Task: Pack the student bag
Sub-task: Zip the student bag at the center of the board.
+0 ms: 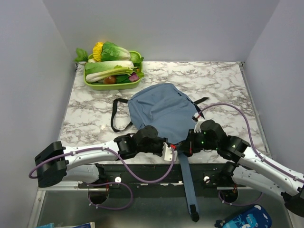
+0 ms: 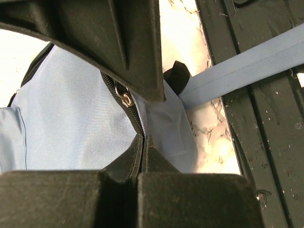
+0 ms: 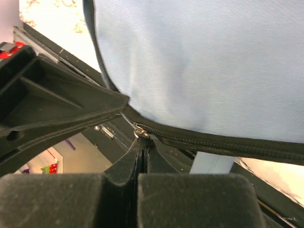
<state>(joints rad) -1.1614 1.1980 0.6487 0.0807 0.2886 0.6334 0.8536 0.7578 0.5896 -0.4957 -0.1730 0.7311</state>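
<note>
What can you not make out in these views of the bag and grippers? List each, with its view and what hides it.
1. Inside of the bag: every view, its fabric covers it.
2. Grip of the left gripper and right gripper: top view, the wrists hide the fingertips.
3. Ends of the zipper: wrist views, cut off by fingers and frame edges.
4. The blue item: top view, cut off by the bottom edge.

Blue student bag point(image 1: 161, 111): matt woven cloth, fine weave; zip pull point(image 2: 126, 99) shiny metal. Table point(image 1: 95, 118) top smooth, marble-look, slight sheen. Left gripper point(image 2: 142, 140) matt black plastic, a bit grainy.
</note>
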